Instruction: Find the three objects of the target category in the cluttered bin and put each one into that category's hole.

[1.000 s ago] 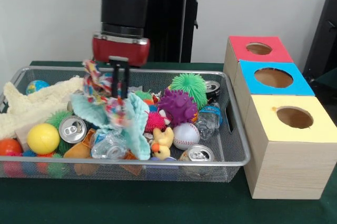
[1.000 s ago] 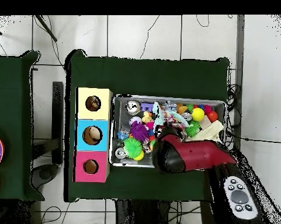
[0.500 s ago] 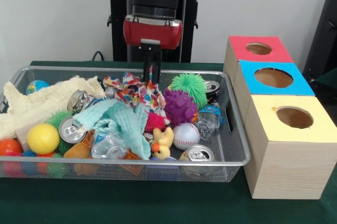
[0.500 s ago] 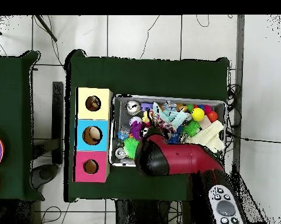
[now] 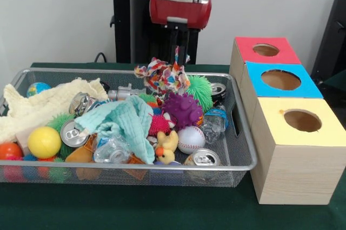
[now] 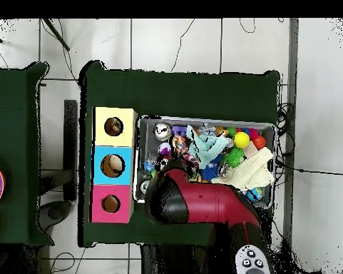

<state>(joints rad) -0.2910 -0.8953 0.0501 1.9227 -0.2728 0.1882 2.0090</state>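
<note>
From the front, the claw (image 5: 178, 57), closed on the patterned cloth (image 5: 162, 78), has lifted it clear of the bin (image 5: 238, 154) and carried it toward the boxes (image 5: 281, 80). From overhead, the arm (image 6: 195, 203) has swung toward them, with the cloth still in sight; a drop looks near.
</note>
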